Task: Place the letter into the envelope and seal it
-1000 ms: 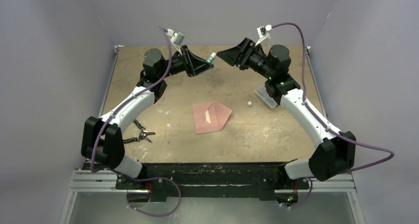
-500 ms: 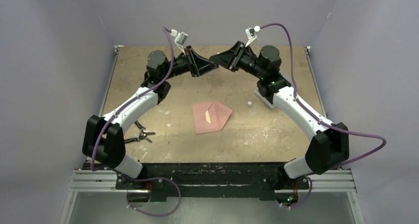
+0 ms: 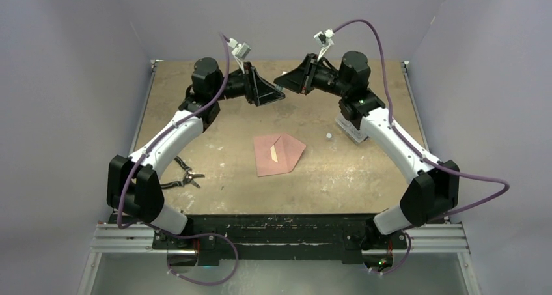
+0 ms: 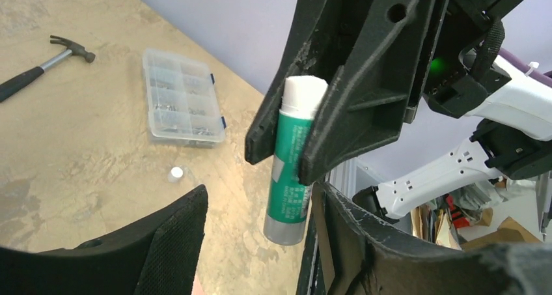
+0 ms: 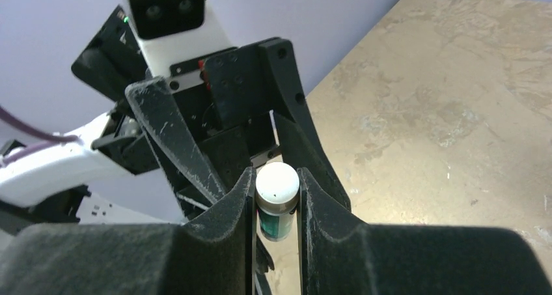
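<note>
A: state of the fingers?
B: right fingers (image 5: 224, 207) were clamped on a glue stick (image 4: 286, 204), one pad each side; white end faced the right wrist camera, silver end hung down
A: left?
B: left fingers (image 4: 176, 239) stood wide apart with the stick's lower end between them; couldn't see either pad touching it; nothing held
A: where was that?
B: in the air over the far middle of the surface (image 3: 364, 178); both arms met tip to tip
A: envelope?
B: envelope (image 3: 280, 153) lay flat mid-surface, well apart from both sets of fingers; flap open, pointing right, pale strip showing inside; couldn't tell the letter apart from it in the top view
A: anything else?
B: small white cap (image 3: 329, 136) near the envelope's right; clear parts box (image 4: 184, 96) beyond it; hammer (image 4: 45, 64) further off; pliers (image 3: 184, 178) by the left arm
</note>
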{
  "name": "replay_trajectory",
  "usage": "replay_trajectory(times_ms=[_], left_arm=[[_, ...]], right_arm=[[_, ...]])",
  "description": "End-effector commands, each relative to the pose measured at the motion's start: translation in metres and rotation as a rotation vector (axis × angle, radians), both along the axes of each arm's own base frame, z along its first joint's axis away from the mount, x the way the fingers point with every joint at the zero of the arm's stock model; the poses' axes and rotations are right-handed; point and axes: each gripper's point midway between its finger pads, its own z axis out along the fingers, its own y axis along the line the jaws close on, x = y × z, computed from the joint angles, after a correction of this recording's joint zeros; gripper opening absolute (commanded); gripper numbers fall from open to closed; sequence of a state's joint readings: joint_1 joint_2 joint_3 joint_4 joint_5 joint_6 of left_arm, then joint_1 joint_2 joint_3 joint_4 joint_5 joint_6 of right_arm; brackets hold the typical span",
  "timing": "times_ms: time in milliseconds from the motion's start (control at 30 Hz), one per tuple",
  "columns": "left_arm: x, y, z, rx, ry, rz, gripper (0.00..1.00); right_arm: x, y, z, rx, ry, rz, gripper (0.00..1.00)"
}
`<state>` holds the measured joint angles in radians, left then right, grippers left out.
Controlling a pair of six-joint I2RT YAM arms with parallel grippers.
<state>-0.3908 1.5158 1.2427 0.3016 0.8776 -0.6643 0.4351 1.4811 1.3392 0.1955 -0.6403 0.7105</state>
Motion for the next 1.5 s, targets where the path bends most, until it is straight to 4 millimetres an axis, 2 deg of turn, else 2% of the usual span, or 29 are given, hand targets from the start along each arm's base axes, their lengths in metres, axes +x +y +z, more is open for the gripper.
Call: replay_trajectory(times_ms=[0, 67, 133, 167, 233, 267, 400, 467, 533, 633, 733, 967, 1000, 1033, 1100, 1133, 1200, 1267, 1367, 1467], left_arm=[[-0.011, 0.008, 0.023, -0.001, -0.065, -0.043, 0.58], [-0.011, 0.007, 0.024, -0.015, -0.051, -0.05, 0.51], [-0.014, 0.005, 0.025, -0.04, -0.037, -0.073, 0.39], [-0.015, 0.004, 0.027, -0.053, -0.043, -0.081, 0.31], [-0.017, 0.003, 0.027, -0.069, -0.037, -0.096, 0.04], [-0.018, 0.003, 0.026, -0.073, -0.033, -0.103, 0.0], [-0.02, 0.004, 0.025, -0.07, -0.04, -0.102, 0.0], [-0.02, 0.004, 0.026, -0.07, -0.044, -0.101, 0.0], [-0.02, 0.004, 0.026, -0.07, -0.047, -0.098, 0.0], [-0.019, 0.005, 0.026, -0.07, -0.046, -0.094, 0.0], [-0.018, 0.005, 0.025, -0.068, -0.042, -0.09, 0.0], [-0.017, 0.006, 0.025, -0.071, -0.032, -0.086, 0.0], [-0.016, 0.006, 0.025, -0.072, -0.029, -0.083, 0.02], [-0.015, 0.006, 0.025, -0.072, -0.022, -0.08, 0.14], [-0.013, 0.007, 0.027, -0.078, -0.007, -0.076, 0.34], [-0.012, 0.007, 0.027, -0.08, -0.001, -0.075, 0.39], [-0.012, 0.008, 0.029, -0.082, -0.001, -0.077, 0.41], [-0.01, 0.01, 0.027, -0.076, 0.0, -0.07, 0.41], [-0.01, 0.01, 0.02, -0.067, 0.02, -0.08, 0.28], [-0.01, 0.01, 0.016, -0.065, 0.029, -0.094, 0.03]], right_arm=[[-0.011, 0.007, 0.007, -0.051, -0.104, 0.118, 0.05], [-0.012, 0.008, 0.005, -0.049, -0.099, 0.131, 0.06], [-0.012, 0.009, 0.004, -0.047, -0.088, 0.135, 0.06], [-0.011, 0.009, 0.004, -0.046, -0.086, 0.135, 0.06], [-0.01, 0.01, 0.005, -0.041, -0.083, 0.134, 0.1], [-0.009, 0.009, 0.007, -0.035, -0.078, 0.119, 0.16], [-0.001, 0.001, 0.013, 0.003, -0.008, 0.016, 0.59], [0.0, -0.003, 0.019, 0.035, -0.002, -0.018, 0.64], [-0.001, -0.004, 0.021, 0.05, 0.001, -0.026, 0.64], [0.0, -0.005, 0.02, 0.058, 0.004, -0.041, 0.62], [-0.003, -0.005, 0.023, 0.078, 0.006, -0.03, 0.56], [0.0, 0.001, 0.022, 0.082, -0.005, -0.001, 0.2], [0.0, 0.0, 0.021, 0.08, -0.002, -0.001, 0.15], [0.0, 0.001, 0.02, 0.076, -0.004, 0.007, 0.1], [-0.002, 0.004, 0.018, 0.059, -0.015, 0.036, 0.08], [-0.003, 0.006, 0.015, 0.045, -0.018, 0.056, 0.07], [-0.002, 0.008, 0.01, 0.017, -0.026, 0.077, 0.06], [-0.005, 0.01, 0.007, 0.004, -0.034, 0.106, 0.05], [-0.007, 0.012, 0.006, 0.0, -0.035, 0.121, 0.05], [-0.008, 0.013, 0.007, 0.007, -0.036, 0.134, 0.1]])
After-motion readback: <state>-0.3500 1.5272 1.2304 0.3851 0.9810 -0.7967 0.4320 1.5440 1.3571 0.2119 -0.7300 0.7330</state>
